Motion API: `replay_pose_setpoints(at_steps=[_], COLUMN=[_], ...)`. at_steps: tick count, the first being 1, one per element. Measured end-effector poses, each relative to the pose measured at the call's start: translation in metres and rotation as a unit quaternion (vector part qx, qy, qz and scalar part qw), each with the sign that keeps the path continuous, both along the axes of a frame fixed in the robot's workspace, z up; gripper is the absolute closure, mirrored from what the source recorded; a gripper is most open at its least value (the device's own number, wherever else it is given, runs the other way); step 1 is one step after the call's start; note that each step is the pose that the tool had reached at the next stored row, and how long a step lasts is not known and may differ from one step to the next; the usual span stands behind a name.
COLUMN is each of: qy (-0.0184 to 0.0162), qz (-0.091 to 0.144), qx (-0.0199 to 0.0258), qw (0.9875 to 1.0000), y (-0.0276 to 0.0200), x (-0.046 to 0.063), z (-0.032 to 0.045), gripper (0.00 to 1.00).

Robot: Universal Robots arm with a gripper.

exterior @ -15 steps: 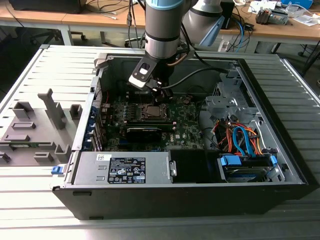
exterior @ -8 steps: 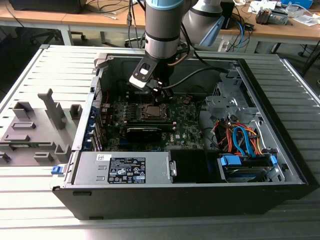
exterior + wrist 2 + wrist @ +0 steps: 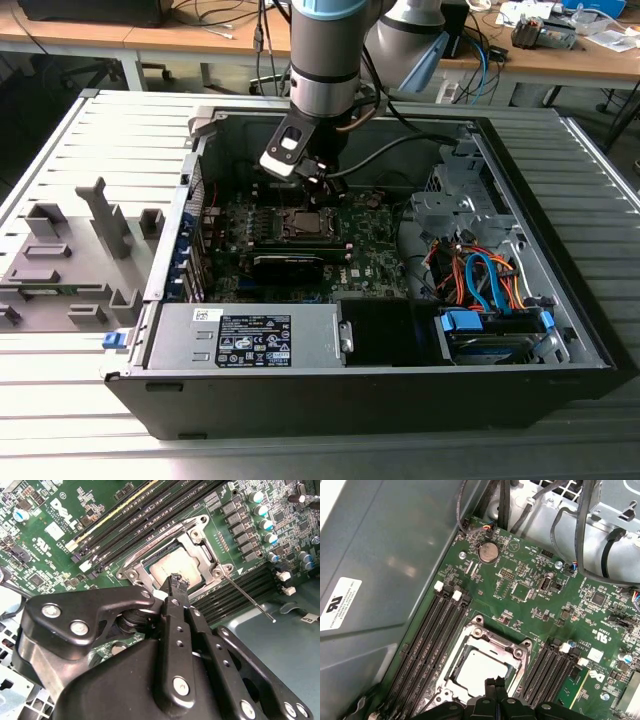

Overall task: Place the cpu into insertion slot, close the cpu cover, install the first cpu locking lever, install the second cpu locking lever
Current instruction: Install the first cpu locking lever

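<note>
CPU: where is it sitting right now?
In the first wrist view the cpu lies in the insertion slot, framed by the cpu cover, between two banks of memory slots, right by the gripper.

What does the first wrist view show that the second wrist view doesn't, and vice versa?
First wrist view: a round silver coin battery and the grey case wall. Second wrist view: a thin metal lever rod sticking out, a row of blue-topped capacitors. Both wrist views: the silvery square cpu under the dull silver cpu cover, shut gripper above.
</note>
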State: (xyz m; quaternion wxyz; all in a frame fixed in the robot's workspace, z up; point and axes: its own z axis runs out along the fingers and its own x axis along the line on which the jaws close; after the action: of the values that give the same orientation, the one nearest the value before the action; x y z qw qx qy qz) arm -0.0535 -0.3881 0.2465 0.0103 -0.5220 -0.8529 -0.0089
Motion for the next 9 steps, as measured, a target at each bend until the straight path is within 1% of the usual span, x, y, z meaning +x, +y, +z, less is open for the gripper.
replay_pose_setpoints(at_steps=[9], qy=[0.0], qz=[0.008], qx=[0.0], qw=[1.0], y=[0.0], x=[0.0], z=[0.0], gripper=[0.89])
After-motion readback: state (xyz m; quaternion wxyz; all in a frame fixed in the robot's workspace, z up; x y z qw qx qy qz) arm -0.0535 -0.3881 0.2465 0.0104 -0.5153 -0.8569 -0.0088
